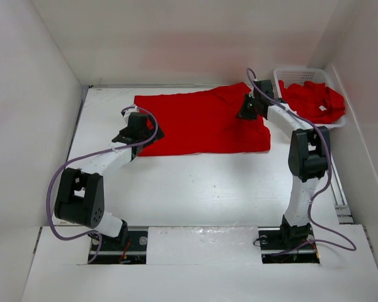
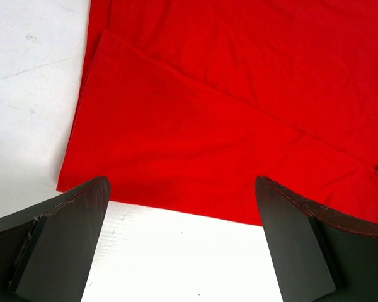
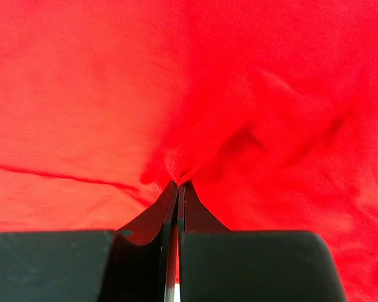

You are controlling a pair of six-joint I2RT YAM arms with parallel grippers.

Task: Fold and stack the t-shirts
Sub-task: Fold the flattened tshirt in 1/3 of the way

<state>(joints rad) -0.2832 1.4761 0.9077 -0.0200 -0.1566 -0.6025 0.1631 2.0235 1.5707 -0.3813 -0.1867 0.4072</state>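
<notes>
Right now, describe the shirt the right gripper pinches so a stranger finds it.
Far half of the white table, left of the basket. It is the red t-shirt spread flat; the other red shirts lie crumpled inside the basket.

White basket (image 1: 300,70) on white table (image 1: 208,189)

The top camera looks down from above and behind the arms, far enough to take in the whole desk (image 1: 195,189). Both wrist cameras look past their own jaws, close, at the same spread t-shirt (image 1: 201,123), the right one nearest.
</notes>
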